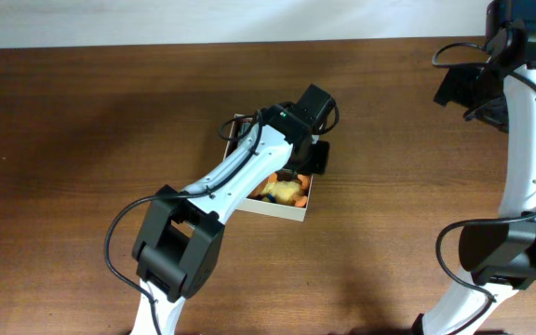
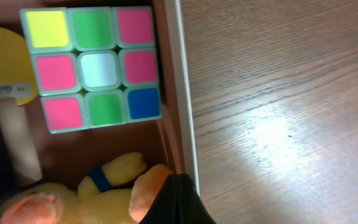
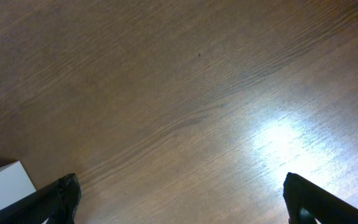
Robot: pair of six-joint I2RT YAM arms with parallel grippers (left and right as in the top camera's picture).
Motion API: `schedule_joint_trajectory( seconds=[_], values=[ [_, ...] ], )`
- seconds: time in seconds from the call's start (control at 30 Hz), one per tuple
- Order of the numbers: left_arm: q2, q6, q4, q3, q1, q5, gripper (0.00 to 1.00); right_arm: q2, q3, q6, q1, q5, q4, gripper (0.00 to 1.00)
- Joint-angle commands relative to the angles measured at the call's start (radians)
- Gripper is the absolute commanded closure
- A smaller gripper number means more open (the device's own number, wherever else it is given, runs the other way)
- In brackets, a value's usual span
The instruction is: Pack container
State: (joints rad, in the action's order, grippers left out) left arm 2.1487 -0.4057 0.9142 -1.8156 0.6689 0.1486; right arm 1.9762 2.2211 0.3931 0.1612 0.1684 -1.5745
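Dark wood table (image 1: 82,140). Container (image 1: 278,213) sits at centre, mostly hidden under my left arm. Colour cube (image 2: 93,68) and yellow plush (image 2: 114,177) inside, plush cut off. Left gripper (image 1: 308,154) at its edge, one finger showing, shut. Right gripper (image 3: 179,186) spread wide, well apart.

Overhead: straight down, far, whole table (image 1: 82,140). Left wrist: close, down onto container (image 2: 186,93) wall; overhead shares it. Right wrist: down at table near far right corner.
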Motion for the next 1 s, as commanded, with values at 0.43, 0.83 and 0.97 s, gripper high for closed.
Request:
schedule_joint_trajectory(
  seconds=[0.43,0.83,0.97],
  values=[
    [-0.02,-0.028,-0.075,0.008,-0.023,0.126,0.98,0.007,-0.005,0.012,0.003,0.016,0.0,0.01],
    [-0.02,0.055,-0.082,0.008,-0.193,0.047,0.98,0.007,-0.005,0.012,0.003,0.016,0.0,0.01],
    [-0.02,0.091,-0.072,0.008,-0.249,-0.006,0.98,0.007,-0.005,0.012,0.003,0.016,0.0,0.01]
  ],
)
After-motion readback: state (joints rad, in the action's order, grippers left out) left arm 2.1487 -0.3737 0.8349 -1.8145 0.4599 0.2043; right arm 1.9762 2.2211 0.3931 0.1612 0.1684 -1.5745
